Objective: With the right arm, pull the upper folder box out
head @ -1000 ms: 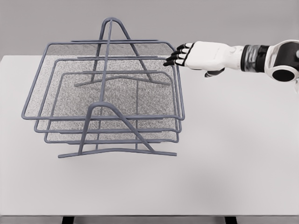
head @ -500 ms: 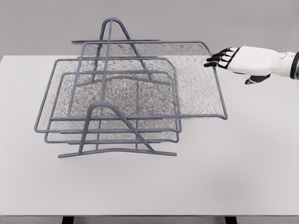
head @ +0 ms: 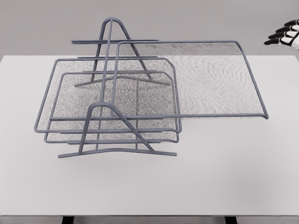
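In the head view we saw the blue-grey wire-mesh upper folder box [head: 212, 79] slid far out to the right of the blue-grey wire rack [head: 110, 88], its left part overlapping the frame, its right end hanging over the white table [head: 224, 172], with two lower mesh trays [head: 74, 112] seated inside the rack. Our right hand [head: 286, 36] showed only at the upper right edge, apart from the box, its dark fingers [head: 275, 39] loosely extended and holding nothing.
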`<action>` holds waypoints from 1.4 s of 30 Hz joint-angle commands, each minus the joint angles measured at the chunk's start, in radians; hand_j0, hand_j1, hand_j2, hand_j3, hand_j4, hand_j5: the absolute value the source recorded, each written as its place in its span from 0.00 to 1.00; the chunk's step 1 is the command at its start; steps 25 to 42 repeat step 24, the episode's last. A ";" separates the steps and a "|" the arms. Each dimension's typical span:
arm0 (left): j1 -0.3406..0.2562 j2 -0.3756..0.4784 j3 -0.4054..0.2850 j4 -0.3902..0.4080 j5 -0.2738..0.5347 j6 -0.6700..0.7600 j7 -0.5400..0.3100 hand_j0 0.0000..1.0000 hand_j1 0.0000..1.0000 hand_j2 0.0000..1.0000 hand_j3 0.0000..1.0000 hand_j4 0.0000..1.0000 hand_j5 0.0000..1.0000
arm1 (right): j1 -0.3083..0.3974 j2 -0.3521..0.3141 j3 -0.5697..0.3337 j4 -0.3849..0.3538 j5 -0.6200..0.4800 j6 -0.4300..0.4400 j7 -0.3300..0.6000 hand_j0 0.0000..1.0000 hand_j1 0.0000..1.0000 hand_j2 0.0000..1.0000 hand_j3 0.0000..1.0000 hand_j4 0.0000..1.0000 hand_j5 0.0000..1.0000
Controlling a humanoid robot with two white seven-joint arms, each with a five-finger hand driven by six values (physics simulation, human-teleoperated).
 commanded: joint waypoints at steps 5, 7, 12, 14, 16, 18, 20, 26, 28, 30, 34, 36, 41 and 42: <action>0.000 0.000 0.000 0.000 0.000 0.001 -0.001 1.00 1.00 1.00 1.00 1.00 1.00 | -0.029 0.141 -0.016 -0.184 -0.158 0.000 0.005 1.00 1.00 1.00 1.00 1.00 1.00; 0.000 0.000 0.000 0.000 0.000 0.001 -0.001 1.00 1.00 1.00 1.00 1.00 1.00 | -0.029 0.098 -0.018 -0.259 -0.161 0.000 0.004 1.00 1.00 1.00 1.00 1.00 1.00; 0.000 0.000 0.000 0.000 0.000 0.001 0.001 1.00 1.00 1.00 1.00 1.00 1.00 | -0.005 0.106 -0.050 -0.302 -0.161 0.000 0.005 1.00 1.00 1.00 1.00 1.00 1.00; 0.000 0.000 0.000 0.000 0.000 0.001 -0.001 1.00 1.00 1.00 1.00 1.00 1.00 | -0.005 0.135 -0.050 -0.310 -0.155 0.000 0.008 1.00 1.00 1.00 1.00 1.00 1.00; 0.000 0.000 0.000 0.000 0.000 -0.001 -0.001 1.00 1.00 1.00 1.00 1.00 1.00 | -0.003 0.189 -0.050 -0.310 -0.157 0.000 0.008 1.00 1.00 1.00 1.00 1.00 1.00; 0.000 0.000 0.000 0.000 0.000 -0.001 -0.001 1.00 1.00 1.00 1.00 1.00 1.00 | 0.006 0.209 -0.050 -0.310 -0.157 0.000 0.008 1.00 1.00 1.00 1.00 1.00 1.00; 0.000 0.000 -0.002 0.002 0.000 -0.001 -0.001 1.00 1.00 1.00 1.00 1.00 1.00 | 0.012 0.207 -0.049 -0.310 -0.157 0.000 0.008 1.00 1.00 1.00 1.00 1.00 1.00; 0.011 0.000 0.000 0.003 0.000 0.004 -0.001 1.00 1.00 1.00 1.00 1.00 1.00 | 0.026 0.198 -0.047 -0.308 -0.155 0.000 0.008 1.00 1.00 1.00 1.00 1.00 1.00; 0.011 0.000 0.000 0.003 0.000 0.004 -0.001 1.00 1.00 1.00 1.00 1.00 1.00 | 0.026 0.198 -0.047 -0.308 -0.155 0.000 0.008 1.00 1.00 1.00 1.00 1.00 1.00; 0.011 0.000 0.000 0.003 0.000 0.004 -0.001 1.00 1.00 1.00 1.00 1.00 1.00 | 0.026 0.198 -0.047 -0.308 -0.155 0.000 0.008 1.00 1.00 1.00 1.00 1.00 1.00; 0.011 0.000 0.000 0.003 0.000 0.004 -0.001 1.00 1.00 1.00 1.00 1.00 1.00 | 0.026 0.198 -0.047 -0.308 -0.155 0.000 0.008 1.00 1.00 1.00 1.00 1.00 1.00; 0.011 0.000 0.000 0.003 0.000 0.004 -0.001 1.00 1.00 1.00 1.00 1.00 1.00 | 0.026 0.198 -0.047 -0.308 -0.155 0.000 0.008 1.00 1.00 1.00 1.00 1.00 1.00; 0.011 0.000 0.000 0.003 0.000 0.004 -0.001 1.00 1.00 1.00 1.00 1.00 1.00 | 0.026 0.198 -0.047 -0.308 -0.155 0.000 0.008 1.00 1.00 1.00 1.00 1.00 1.00; 0.011 0.000 0.000 0.003 0.000 0.004 -0.001 1.00 1.00 1.00 1.00 1.00 1.00 | 0.026 0.198 -0.047 -0.308 -0.155 0.000 0.008 1.00 1.00 1.00 1.00 1.00 1.00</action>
